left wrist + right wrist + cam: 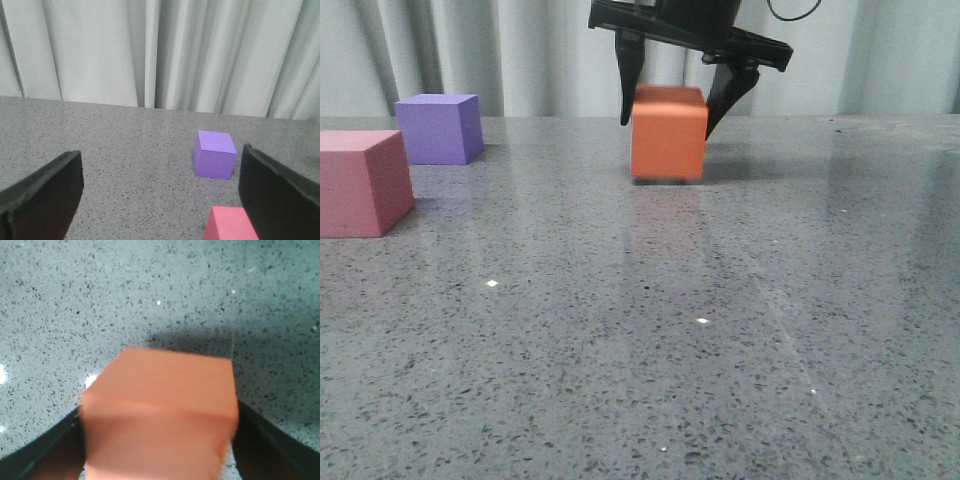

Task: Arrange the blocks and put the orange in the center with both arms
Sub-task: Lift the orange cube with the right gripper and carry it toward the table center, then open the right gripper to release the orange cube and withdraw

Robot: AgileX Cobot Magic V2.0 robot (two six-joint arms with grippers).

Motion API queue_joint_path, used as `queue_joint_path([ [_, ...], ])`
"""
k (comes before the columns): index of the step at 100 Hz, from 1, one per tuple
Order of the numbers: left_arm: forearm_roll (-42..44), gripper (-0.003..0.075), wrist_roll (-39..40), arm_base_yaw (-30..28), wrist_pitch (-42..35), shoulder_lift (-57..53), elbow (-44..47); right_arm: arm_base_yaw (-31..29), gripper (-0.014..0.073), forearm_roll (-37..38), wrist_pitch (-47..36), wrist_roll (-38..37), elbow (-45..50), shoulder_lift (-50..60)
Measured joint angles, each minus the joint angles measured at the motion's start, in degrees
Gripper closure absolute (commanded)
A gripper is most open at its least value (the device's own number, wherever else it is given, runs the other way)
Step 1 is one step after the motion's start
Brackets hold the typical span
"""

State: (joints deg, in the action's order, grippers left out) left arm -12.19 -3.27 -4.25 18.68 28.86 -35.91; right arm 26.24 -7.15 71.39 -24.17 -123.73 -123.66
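My right gripper (pixel 668 122) comes down from above with one finger on each side of the orange cube (pixel 668 135) and is opening around it. The cube is at the table or just above it, and its edges are blurred. In the right wrist view the orange cube (pixel 160 410) fills the gap between the gripper's (pixel 157 455) dark fingers. The purple cube (pixel 440 128) stands at the far left and the pinkish-red cube (pixel 360 182) in front of it. My left gripper (pixel 160 200) is open and empty, with the purple cube (pixel 215 155) and the pinkish-red cube (pixel 230 225) ahead near its right finger.
The grey speckled table (pixel 650 330) stretches forward from the cubes. A pale curtain (pixel 500 50) hangs behind the table's far edge and also shows in the left wrist view (pixel 150 50).
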Motion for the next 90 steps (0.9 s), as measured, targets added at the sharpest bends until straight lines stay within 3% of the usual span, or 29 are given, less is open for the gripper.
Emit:
queue_joint_path([
  [50,0.0,0.0122,0.0,0.0,-1.5,0.0,0.0,0.0,-0.0008,-0.5,0.0,0.0,0.0,0.6],
  [90,0.0,0.0122,0.0,0.0,-1.5,0.0,0.0,0.0,-0.0008,1.7,0.2,0.5,0.0,9.3],
])
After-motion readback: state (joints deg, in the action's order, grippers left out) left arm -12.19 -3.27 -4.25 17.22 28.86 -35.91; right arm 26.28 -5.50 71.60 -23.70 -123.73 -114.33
